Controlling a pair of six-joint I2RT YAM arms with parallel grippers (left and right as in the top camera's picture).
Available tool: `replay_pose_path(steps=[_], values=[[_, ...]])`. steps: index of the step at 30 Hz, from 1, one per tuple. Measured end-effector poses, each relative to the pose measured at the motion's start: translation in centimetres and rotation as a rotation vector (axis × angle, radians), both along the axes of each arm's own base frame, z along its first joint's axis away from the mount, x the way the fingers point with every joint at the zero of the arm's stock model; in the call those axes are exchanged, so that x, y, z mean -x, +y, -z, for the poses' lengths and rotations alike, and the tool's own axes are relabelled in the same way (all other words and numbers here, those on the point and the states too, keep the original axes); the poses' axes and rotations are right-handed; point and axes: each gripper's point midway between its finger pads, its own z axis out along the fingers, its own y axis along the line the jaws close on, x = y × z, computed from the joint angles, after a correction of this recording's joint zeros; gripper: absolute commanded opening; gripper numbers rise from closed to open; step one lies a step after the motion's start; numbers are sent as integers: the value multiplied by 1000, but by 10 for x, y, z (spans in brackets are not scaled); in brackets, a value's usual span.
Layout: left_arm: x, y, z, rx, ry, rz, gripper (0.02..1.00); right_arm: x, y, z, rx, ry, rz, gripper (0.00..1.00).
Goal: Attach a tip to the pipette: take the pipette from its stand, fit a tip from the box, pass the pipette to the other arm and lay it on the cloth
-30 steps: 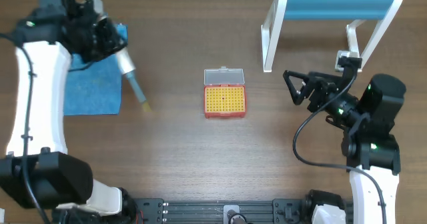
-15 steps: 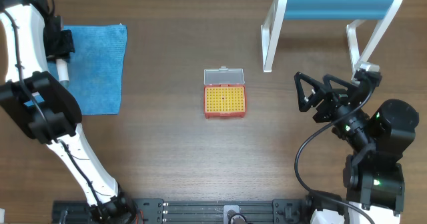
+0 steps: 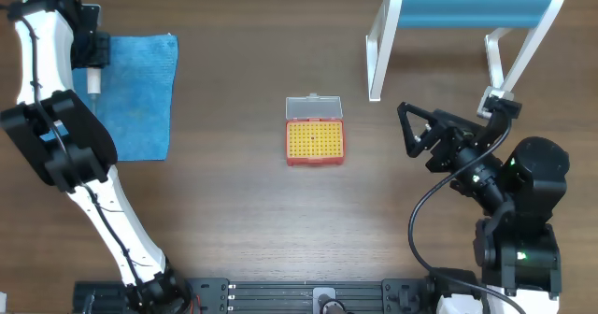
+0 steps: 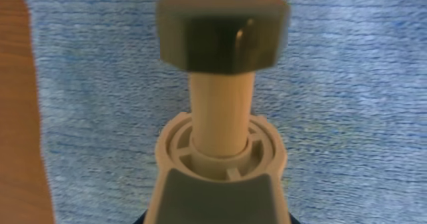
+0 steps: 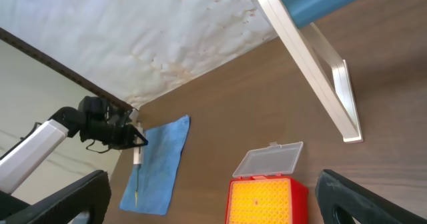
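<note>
We swung our left gripper point(image 3: 92, 52), clamped on the pipette point(image 3: 93, 78), over the blue cloth point(image 3: 140, 90) beneath it for laying down; right gripper point(image 3: 418, 132) hung open.

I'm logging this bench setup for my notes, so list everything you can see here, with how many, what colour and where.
table: one, brown wood, under everything
cloth: one, blue, far left part of the table
tip box: one, orange, clear lid open, table centre
stand: one, white with a blue bar, far right part
pipette: one, white and grey, held over the cloth
left gripper: one, black, shut on the pipette
right gripper: one, black, open, beside the stand, holding nothing
</note>
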Motion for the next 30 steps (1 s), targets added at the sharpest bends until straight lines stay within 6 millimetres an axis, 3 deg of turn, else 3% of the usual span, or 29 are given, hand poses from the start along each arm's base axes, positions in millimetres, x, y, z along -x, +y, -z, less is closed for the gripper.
replay_pose_path(steps=[7, 8, 9, 15, 16, 18, 20, 22, 25, 30], values=[[14, -10, 18, 44, 83, 6, 31, -1, 2, 1, 12, 2, 12, 993], [16, -9, 18, 35, 93, 4, 154, -2, 1, 2, 13, 3, 18, 993], [17, -7, 18, 26, 98, 2, 375, -2, 1, 2, 14, 3, 19, 993], [19, -3, 17, 0, 107, -10, 540, -2, 0, 2, 15, 3, 21, 993], [19, -2, 17, 0, 108, -11, 586, -2, 0, 2, 14, 3, 21, 993], [22, -3, 17, 3, 117, -17, 796, -2, 0, 2, 14, 2, 21, 993], [29, -7, 11, 13, 148, -19, 827, -3, 0, -1, 15, -11, 22, 993], [32, -13, -11, 16, 167, -9, 833, -6, 0, -14, 16, -66, 22, 993], [16, -29, -71, -13, 78, 24, 836, -7, 0, -20, 18, -94, 22, 993], [10, -99, -164, 51, -100, 87, 840, -8, 0, -20, 54, -116, 14, 993]])
